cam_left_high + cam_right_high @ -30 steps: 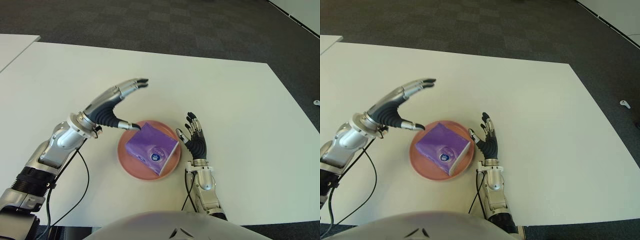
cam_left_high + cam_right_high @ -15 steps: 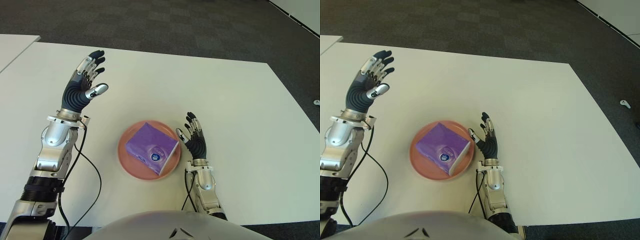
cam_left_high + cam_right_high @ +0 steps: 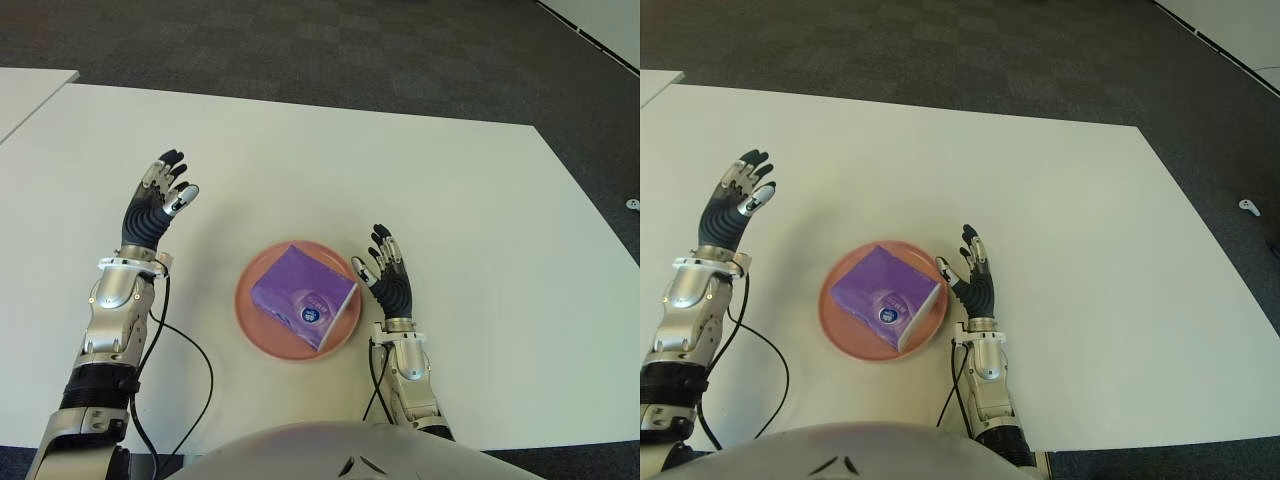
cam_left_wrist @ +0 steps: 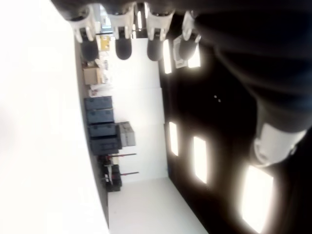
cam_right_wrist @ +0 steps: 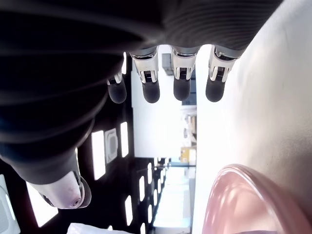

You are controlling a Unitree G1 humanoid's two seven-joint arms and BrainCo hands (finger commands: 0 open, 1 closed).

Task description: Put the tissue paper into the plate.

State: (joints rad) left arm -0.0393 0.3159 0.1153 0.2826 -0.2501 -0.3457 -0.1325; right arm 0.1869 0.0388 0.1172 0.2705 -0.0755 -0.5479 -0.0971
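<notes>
tissue paper (image 3: pixel 304 297) in plate (image 3: pixel 257 334) (flat) | both hands empty

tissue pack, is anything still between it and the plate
No. The purple tissue pack already lies in the pink plate, nothing between them. The left hand is open, out to the plate's left over bare table. The right hand is open just right of the plate.
</notes>
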